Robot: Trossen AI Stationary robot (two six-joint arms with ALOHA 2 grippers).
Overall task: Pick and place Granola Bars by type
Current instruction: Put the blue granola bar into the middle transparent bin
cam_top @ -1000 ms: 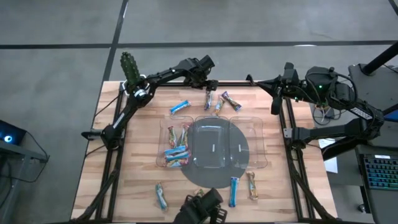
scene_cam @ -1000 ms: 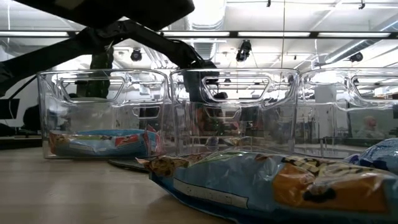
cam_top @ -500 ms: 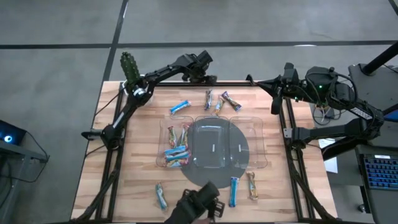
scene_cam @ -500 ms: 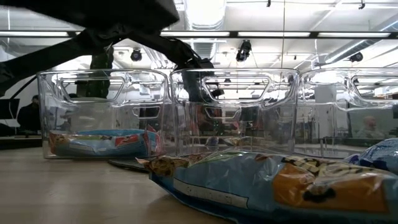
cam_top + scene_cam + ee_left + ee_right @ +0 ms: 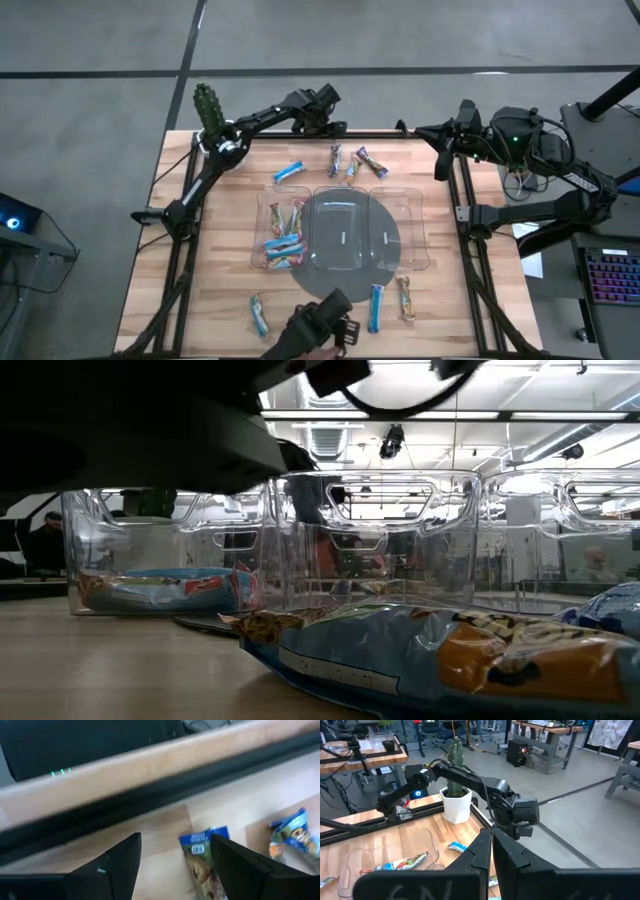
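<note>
The left gripper [image 5: 322,112] hovered with jaws apart above the far-edge granola bars [image 5: 345,161], while the right gripper [image 5: 441,152] waited shut.

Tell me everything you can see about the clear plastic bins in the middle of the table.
The clear plastic bins are see-through and glossy, three separate ones side by side with rounded walls. They sit flat on the wooden table, over a dark round mat. The bin nearest the left arm's side holds several granola bars; the middle and far bins look empty. In the low view their upright walls show moulded handle-like cutouts near the rim. Neither gripper touches them.
</note>
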